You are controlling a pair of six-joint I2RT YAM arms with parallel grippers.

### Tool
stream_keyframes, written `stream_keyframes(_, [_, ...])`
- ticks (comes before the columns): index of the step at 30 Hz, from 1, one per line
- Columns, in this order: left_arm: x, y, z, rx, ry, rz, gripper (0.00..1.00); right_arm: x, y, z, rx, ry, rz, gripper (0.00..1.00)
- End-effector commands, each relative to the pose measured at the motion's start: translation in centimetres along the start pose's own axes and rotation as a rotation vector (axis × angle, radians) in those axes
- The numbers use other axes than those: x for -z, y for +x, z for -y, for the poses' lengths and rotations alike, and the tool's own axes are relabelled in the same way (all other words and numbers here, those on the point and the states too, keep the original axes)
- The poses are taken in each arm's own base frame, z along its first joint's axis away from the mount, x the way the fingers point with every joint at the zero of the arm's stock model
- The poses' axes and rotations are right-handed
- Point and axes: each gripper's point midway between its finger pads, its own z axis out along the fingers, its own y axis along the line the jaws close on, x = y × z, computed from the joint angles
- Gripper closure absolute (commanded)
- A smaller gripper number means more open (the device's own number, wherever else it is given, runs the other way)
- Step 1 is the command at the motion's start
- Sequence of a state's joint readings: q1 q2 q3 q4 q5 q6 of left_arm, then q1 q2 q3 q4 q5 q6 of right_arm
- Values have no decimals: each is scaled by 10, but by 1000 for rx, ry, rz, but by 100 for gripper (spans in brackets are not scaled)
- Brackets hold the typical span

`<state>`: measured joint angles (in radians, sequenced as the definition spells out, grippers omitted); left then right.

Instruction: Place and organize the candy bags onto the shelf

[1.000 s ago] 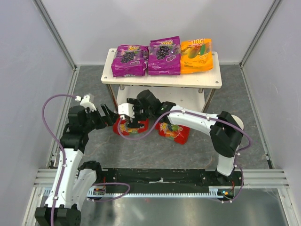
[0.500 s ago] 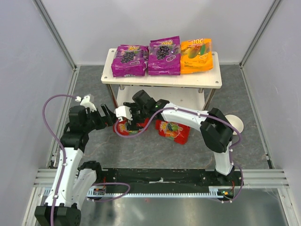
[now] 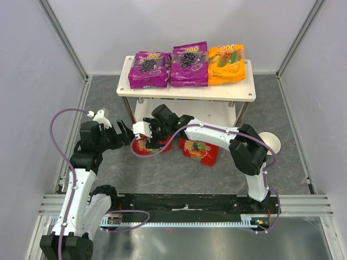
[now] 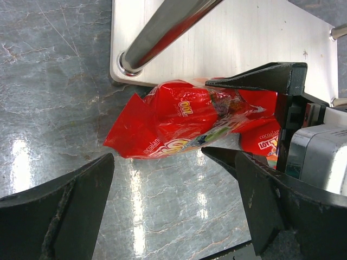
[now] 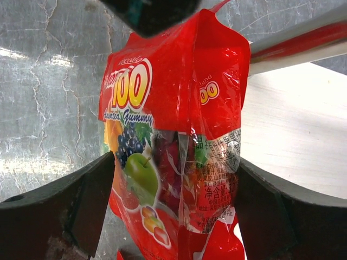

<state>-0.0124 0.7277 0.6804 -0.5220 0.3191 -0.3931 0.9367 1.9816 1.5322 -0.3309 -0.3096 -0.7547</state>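
Two purple candy bags [image 3: 149, 69] [image 3: 189, 64] and an orange-yellow one [image 3: 226, 64] lie side by side on the top board of the shelf [image 3: 184, 92]. My right gripper [image 3: 153, 140] is closing on a red candy bag [image 3: 144, 147], folded between its fingers, on the floor by the shelf's front left post. The right wrist view shows this bag [image 5: 162, 108] filling the gripper [image 5: 173, 179]. My left gripper [image 3: 129, 138] is open just left of it; its wrist view shows the bag [image 4: 173, 116] beyond the gripper [image 4: 174, 162]. A second red bag [image 3: 199, 151] lies on the floor.
A small white bowl [image 3: 271, 142] sits on the floor at the right. The shelf's lower board [image 4: 244, 38] and a metal post [image 4: 162, 27] are right behind the bag at my right gripper. Grey walls enclose the stone-patterned floor.
My right gripper has moved down a little at the red bag, its elbow folding in. The left arm has barely moved.
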Motion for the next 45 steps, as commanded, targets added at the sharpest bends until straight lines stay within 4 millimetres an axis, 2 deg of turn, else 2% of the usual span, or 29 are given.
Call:
stream_keyframes(1, [3, -12, 5, 10, 12, 38, 0, -6, 18, -8, -57, -14, -61, 15])
stream_keyframes(7, [3, -13, 5, 10, 13, 40, 0, -8, 27, -14, -88, -24, -88, 35])
stream_keyframes(12, [2, -12, 5, 11, 14, 39, 0, -10, 37, -21, -124, -34, -125, 41])
stream_keyframes(18, [3, -13, 6, 9, 17, 45, 0, -10, 53, -26, -171, -27, -188, 54])
stream_keyframes(24, [2, -13, 7, 10, 26, 42, 0, -4, 50, -31, -230, -34, -184, 69])
stream_keyframes(26, [3, -14, 7, 8, 27, 44, 0, -1, 46, -32, -257, -31, -176, 81])
stream_keyframes(28, [3, -13, 7, 8, 28, 42, 0, 2, 42, -31, -285, -26, -171, 100])
stream_keyframes(32, [4, -13, 8, 8, 30, 46, 0, 8, 32, -39, -339, -50, -130, 100])
stream_keyframes(34, [4, -13, 8, 8, 30, 46, 0, 15, 19, -34, -367, -27, -80, 100])
stream_keyframes(35, [4, -14, 8, 8, 30, 48, 0, 16, 21, -38, -380, -29, -73, 100])
stream_keyframes(36, [4, -14, 8, 8, 30, 48, 0, 17, 13, -33, -385, -11, -30, 100])
stream_keyframes(37, [4, -14, 8, 8, 29, 48, 0, 26, 1, -29, -406, 13, 11, 100])
stream_keyframes(38, [4, -13, 8, 8, 30, 46, 0, 28, 4, -32, -426, 17, 18, 100])
stream_keyframes(39, [4, -14, 9, 7, 32, 48, 0, 37, -10, -22, -424, 55, 79, 100])
stream_keyframes(40, [4, -14, 9, 7, 31, 49, 0, 40, -15, -22, -460, 69, 104, 100])
stream_keyframes(41, [5, -14, 8, 7, 31, 52, 0, 41, -11, -26, -483, 75, 112, 100])
stream_keyframes(42, [5, -15, 8, 8, 30, 54, 0, 48, -24, -19, -484, 103, 172, 100])
stream_keyframes(43, [5, -15, 8, 8, 27, 55, 0, 51, -28, -19, -536, 113, 201, 100])
stream_keyframes(44, [5, -15, 8, 8, 27, 55, 0, 50, -22, -26, -568, 113, 205, 100])
stream_keyframes(45, [5, -14, 8, 8, 26, 54, 0, 59, -38, -17, -578, 146, 291, 100])
